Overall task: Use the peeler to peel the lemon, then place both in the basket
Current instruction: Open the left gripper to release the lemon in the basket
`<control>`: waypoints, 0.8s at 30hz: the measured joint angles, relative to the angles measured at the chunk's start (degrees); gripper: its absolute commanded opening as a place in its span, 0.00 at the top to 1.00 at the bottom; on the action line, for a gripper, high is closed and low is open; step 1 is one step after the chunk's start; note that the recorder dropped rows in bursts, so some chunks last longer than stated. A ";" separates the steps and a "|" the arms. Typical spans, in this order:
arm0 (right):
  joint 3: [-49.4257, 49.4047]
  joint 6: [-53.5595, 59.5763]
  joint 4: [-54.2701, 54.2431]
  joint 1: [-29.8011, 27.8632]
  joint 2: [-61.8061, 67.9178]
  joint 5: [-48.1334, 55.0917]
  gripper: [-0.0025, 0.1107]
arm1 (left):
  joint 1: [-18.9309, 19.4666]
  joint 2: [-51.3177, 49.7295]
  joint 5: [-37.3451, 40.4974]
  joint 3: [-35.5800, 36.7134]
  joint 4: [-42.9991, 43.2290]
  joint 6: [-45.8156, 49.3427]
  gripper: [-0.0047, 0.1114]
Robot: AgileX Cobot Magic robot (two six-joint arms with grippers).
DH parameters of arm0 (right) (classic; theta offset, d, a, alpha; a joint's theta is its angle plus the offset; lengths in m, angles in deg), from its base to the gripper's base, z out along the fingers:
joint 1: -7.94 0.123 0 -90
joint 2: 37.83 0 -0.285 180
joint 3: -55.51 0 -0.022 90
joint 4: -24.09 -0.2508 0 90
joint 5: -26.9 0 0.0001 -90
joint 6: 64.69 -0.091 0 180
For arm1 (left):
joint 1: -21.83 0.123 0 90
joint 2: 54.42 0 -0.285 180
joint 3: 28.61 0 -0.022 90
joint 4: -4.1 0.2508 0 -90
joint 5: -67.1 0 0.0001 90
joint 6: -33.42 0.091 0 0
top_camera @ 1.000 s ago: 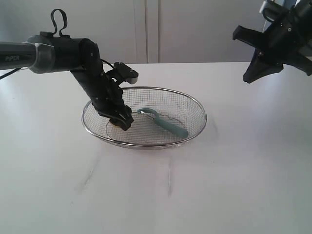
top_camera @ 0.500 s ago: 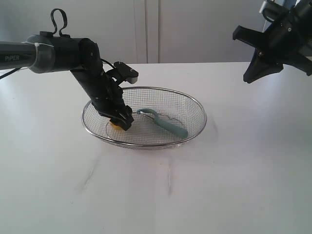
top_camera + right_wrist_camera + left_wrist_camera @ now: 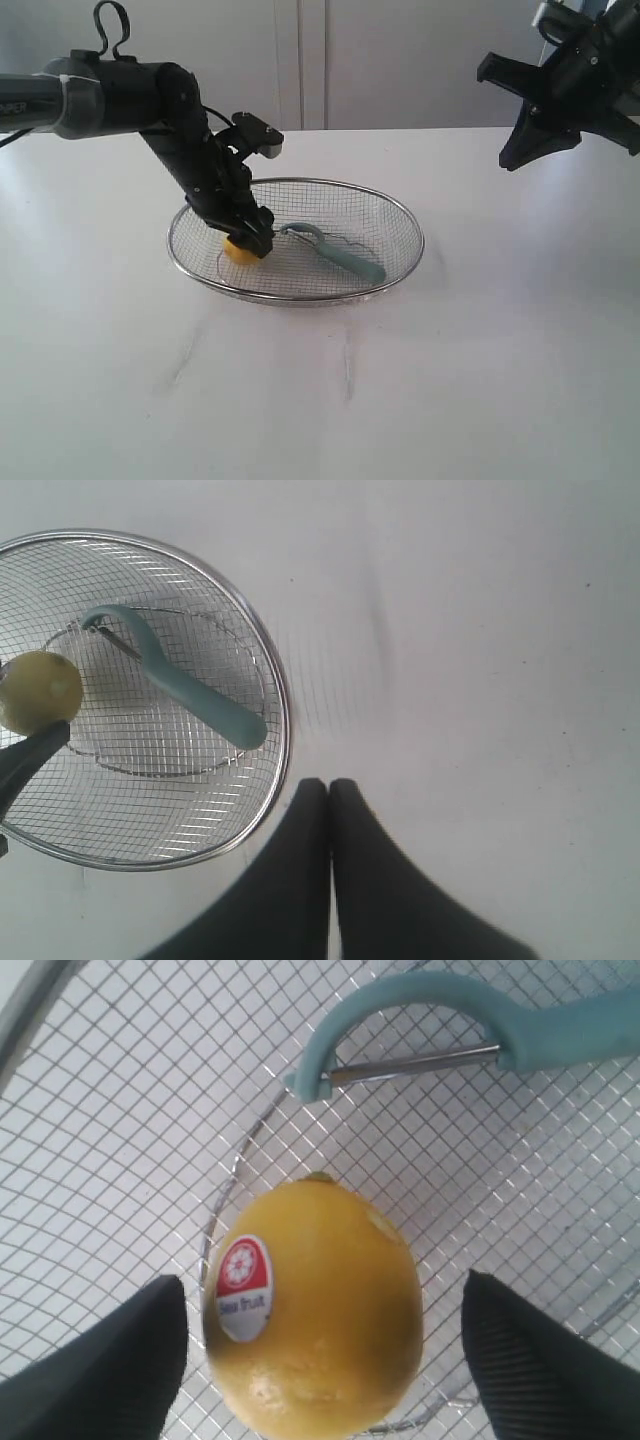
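Spread jaws on the left gripper [image 3: 252,238] in the exterior view, low inside the basket [image 3: 400,215], just over the lemon [image 3: 238,251]; peeler [image 3: 345,258] lying beside it on the mesh. From the left wrist: 2 dark fingers [image 3: 110,1370] flanking the lemon, a gap on each side, peeler blade near its tip. From the right wrist: right gripper [image 3: 329,785] with jaws pressed together over bare table [image 3: 480,630] just outside the basket rim, lemon and peeler both inside.
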 measured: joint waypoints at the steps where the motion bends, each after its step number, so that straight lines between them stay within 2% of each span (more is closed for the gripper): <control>1: 0.00 0.00 0.00 0.00 0.00 0.00 0.98 | 0.00 0.00 0.22 0.00 0.00 0.00 0.25; 12: 0.00 0.00 0.00 0.00 0.00 0.00 0.98 | 0.00 3.88 4.47 -0.03 0.00 0.00 0.26; 17: 0.00 0.00 0.00 0.00 0.00 0.00 0.98 | 0.00 6.07 5.34 -0.03 0.00 -3.31 0.26; 20: 0.00 0.00 0.00 0.00 0.00 0.00 0.98 | 0.00 6.61 5.84 -0.03 0.00 -5.00 0.33; 24: 0.00 0.00 0.00 0.00 0.00 0.00 0.98 | 0.00 7.51 6.65 -0.03 0.00 -5.97 0.50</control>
